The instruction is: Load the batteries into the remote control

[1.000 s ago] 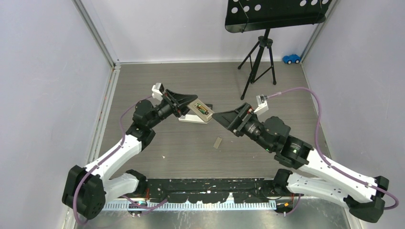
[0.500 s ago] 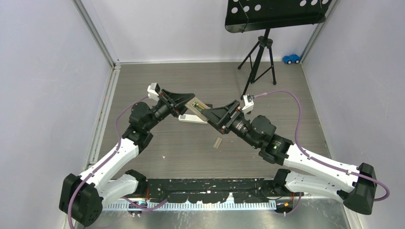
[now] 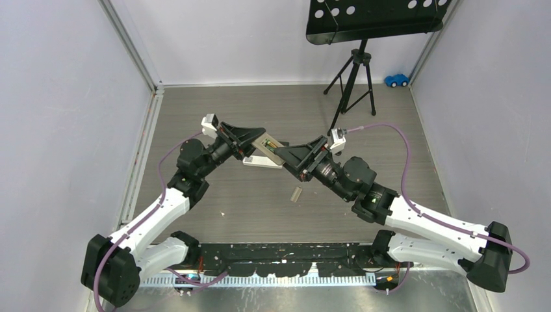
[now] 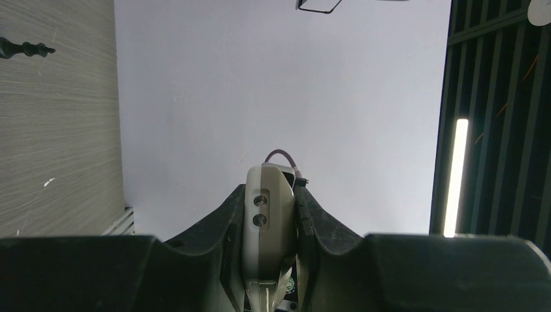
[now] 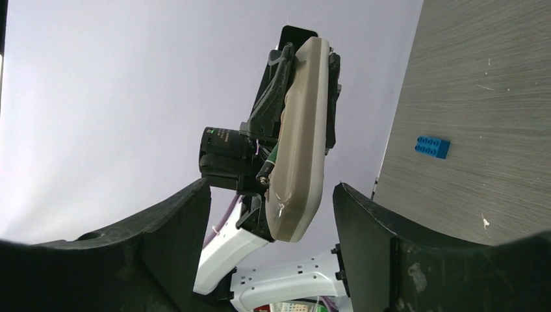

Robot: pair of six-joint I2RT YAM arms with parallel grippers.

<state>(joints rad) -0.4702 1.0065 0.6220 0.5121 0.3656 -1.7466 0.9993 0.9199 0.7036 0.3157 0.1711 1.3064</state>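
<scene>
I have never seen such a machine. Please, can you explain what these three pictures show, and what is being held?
These are two robot arms on a table, each ending in a two-finger gripper. The wide picture looks down from above; the other two come from a camera on each wrist. The left gripper is shut on a white remote, held above the table. The right gripper is open, close to the remote's end. On the table lie a shorter remote and a small grey piece. A music stand is at the back.
</scene>
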